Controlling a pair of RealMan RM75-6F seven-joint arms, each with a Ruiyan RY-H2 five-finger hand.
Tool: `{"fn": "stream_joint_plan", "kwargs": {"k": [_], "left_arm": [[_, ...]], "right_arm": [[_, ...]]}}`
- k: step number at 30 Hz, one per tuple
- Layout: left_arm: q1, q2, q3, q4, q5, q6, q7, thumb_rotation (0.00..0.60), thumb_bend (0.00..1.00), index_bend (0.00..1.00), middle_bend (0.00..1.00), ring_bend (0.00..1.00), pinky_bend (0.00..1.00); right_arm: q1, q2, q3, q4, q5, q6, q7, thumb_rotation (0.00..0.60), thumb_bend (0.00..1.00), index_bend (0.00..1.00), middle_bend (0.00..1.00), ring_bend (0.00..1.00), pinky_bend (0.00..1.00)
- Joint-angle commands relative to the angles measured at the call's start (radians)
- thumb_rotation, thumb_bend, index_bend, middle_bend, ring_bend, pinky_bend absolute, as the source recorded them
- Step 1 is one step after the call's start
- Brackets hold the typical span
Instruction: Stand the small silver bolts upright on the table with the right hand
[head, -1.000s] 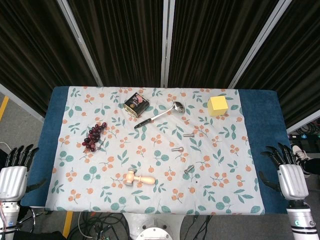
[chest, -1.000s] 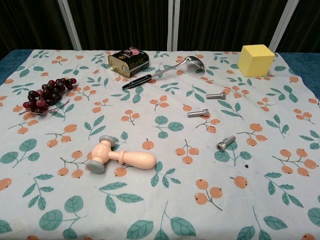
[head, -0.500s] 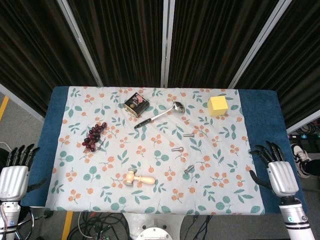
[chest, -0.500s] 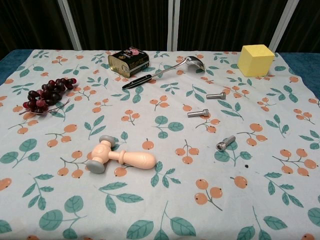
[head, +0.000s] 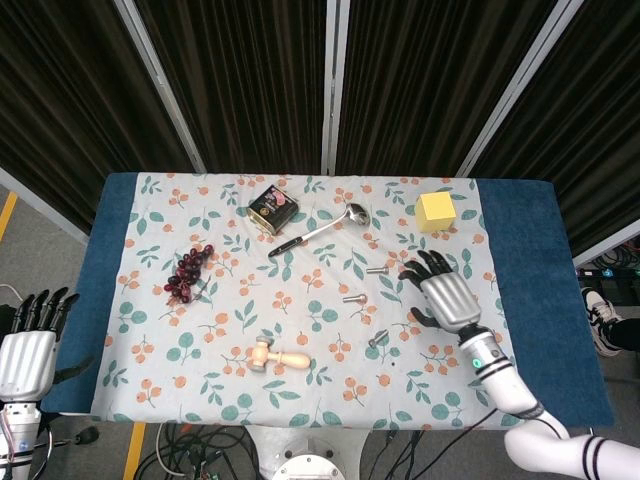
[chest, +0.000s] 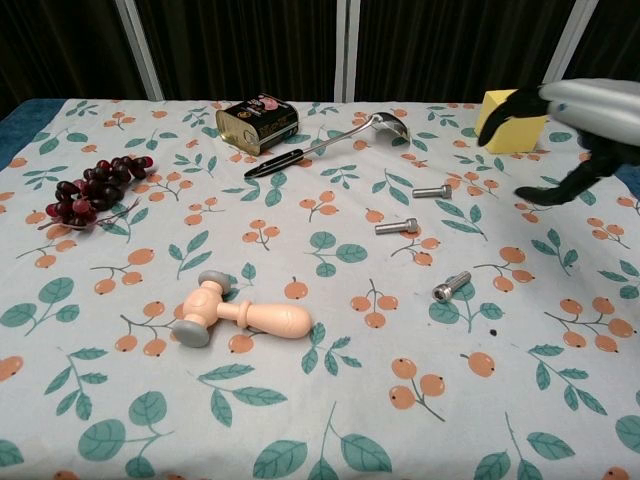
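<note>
Three small silver bolts lie on their sides on the floral cloth: one (head: 377, 270) (chest: 432, 191) farthest back, one (head: 355, 298) (chest: 396, 227) in the middle, one (head: 378, 339) (chest: 451, 287) nearest the front. My right hand (head: 444, 295) (chest: 570, 125) hovers open over the cloth just right of the bolts, fingers spread, holding nothing. My left hand (head: 30, 340) stays off the table's left front corner, open and empty; the chest view does not show it.
A yellow cube (head: 436, 211) (chest: 511, 120) stands behind the right hand. A ladle (head: 318, 231) (chest: 325, 145), a dark tin (head: 272, 207) (chest: 257, 123), grapes (head: 187, 273) (chest: 93, 187) and a wooden mallet (head: 278, 356) (chest: 243, 314) lie to the left.
My right hand has swung in from beyond the table's right edge to above the cloth beside the bolts. The bolts and left hand have not moved.
</note>
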Motion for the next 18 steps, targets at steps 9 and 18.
{"fn": "stream_joint_plan", "kwargs": {"k": [9,18], "left_arm": [[-0.008,-0.007,-0.004,0.032,-0.016,-0.023,-0.037,0.600,0.00,0.13,0.07,0.00,0.00],[-0.001,-0.015,-0.001,0.057,-0.025,-0.021,-0.063,0.600,0.00,0.13,0.07,0.00,0.00]], "right_arm": [[0.186,-0.301,0.005,0.268,0.134,-0.079,-0.254,0.600,0.26,0.37,0.17,0.00,0.00],[0.236,-0.391,0.004,0.365,0.161,-0.101,-0.268,0.600,0.31,0.42,0.17,0.00,0.00]]}}
